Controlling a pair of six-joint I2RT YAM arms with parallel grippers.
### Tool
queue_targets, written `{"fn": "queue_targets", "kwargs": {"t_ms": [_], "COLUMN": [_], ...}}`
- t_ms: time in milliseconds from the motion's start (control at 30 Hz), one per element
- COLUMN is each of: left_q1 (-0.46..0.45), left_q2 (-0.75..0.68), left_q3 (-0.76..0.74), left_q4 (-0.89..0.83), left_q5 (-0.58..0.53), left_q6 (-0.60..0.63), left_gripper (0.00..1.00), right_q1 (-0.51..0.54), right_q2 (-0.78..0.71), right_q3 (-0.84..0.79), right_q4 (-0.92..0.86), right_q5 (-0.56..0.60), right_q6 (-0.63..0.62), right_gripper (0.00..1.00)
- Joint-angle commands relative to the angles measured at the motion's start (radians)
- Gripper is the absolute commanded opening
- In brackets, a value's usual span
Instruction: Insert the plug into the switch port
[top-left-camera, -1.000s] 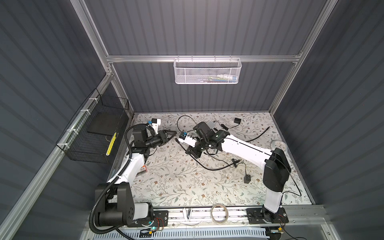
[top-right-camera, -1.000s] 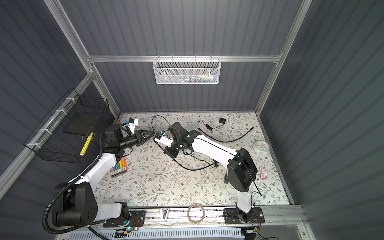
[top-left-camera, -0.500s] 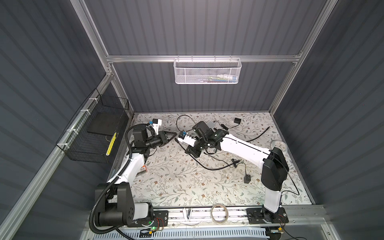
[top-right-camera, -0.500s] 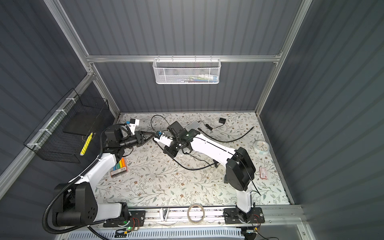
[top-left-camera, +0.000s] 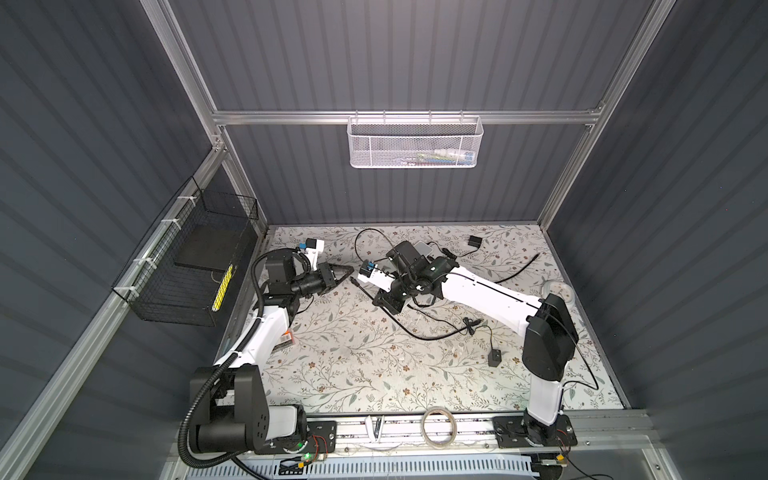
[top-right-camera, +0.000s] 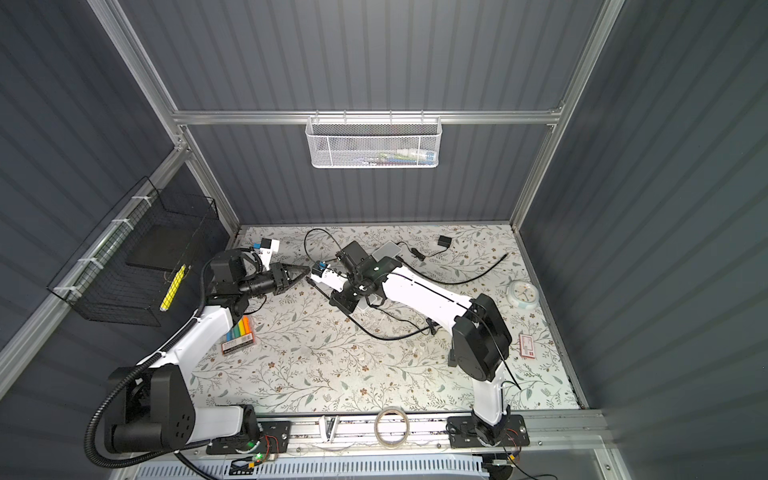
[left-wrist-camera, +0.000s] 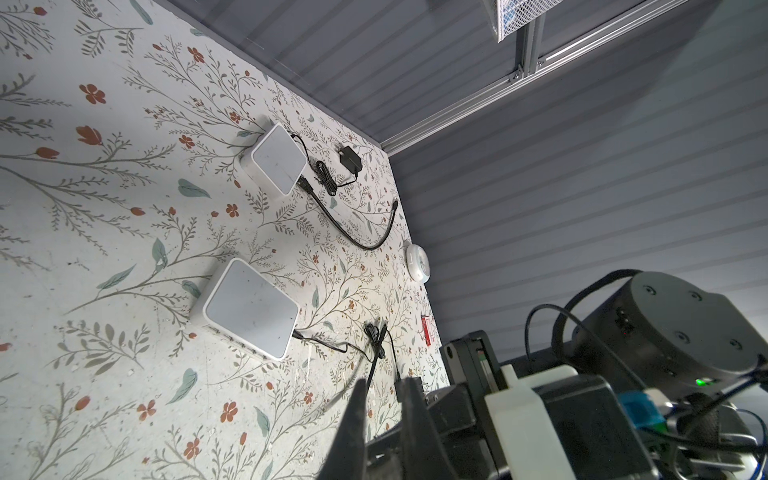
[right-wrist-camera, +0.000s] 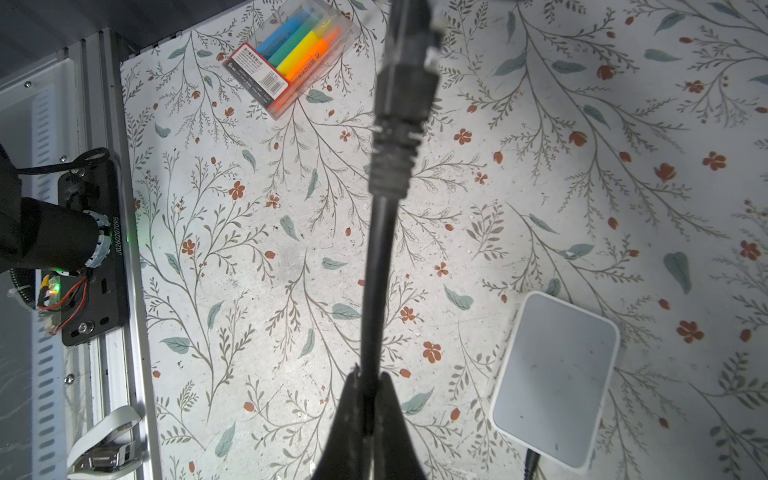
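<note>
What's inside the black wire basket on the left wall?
A flat black slab lies in it, with a yellow strip beside that. Anything under the slab is covered.

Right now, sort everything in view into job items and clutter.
Job: black plug; its cable; near white switch; far white switch.
Clutter: highlighter pack; white clock; tape roll; red card; black power adapter.

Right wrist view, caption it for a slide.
Right gripper clamps the black cable behind its plug; white switch on the floral table.
</note>
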Motion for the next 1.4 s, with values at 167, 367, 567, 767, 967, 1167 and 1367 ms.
{"fn": "queue_targets", "kwargs": {"t_ms": [167, 367, 567, 767, 967, 1167, 1367], "left_q1": [-0.006, -0.005, -0.005, -0.005, -0.005, -0.005, -0.005], "left_q2": [0.001, -0.001, 0.019, 0.044, 0.060, 0.061, 0.065], "left_q3": [0.019, 0.017, 0.025, 0.023, 0.011, 0.007, 0.006], "left_q4": [-0.035, -0.055, -0.098, -0.133, -0.149, -0.153, -0.149], "left_q5": [0.010, -0.005, -0.042, -0.106, -0.160, -0.183, -0.178], "left_q6": [0.028, 0.036, 0.034, -0.012, -0.078, -0.099, -0.109], "left_gripper": [0.00, 0.00, 0.00, 0.00, 0.00, 0.00, 0.00], "right_q1": [-0.007, -0.007, 0.004, 0.070, 0.119, 0.152, 0.159], "right_q2": [0.010, 0.000, -0.055, -0.045, 0.043, 0.111, 0.140], "right_q3": [0.023, 0.011, -0.023, 0.003, 0.084, 0.136, 0.150], "right_q4": [0.016, 0.019, 0.050, 0.137, 0.182, 0.181, 0.217], "right_q5": [0.047, 0.061, 0.111, 0.290, 0.374, 0.382, 0.404], "right_q6": [0.008, 0.012, -0.004, -0.073, -0.117, -0.131, -0.141], "right_gripper": [0.12, 0.29, 0.35, 0.35, 0.34, 0.38, 0.40]}}
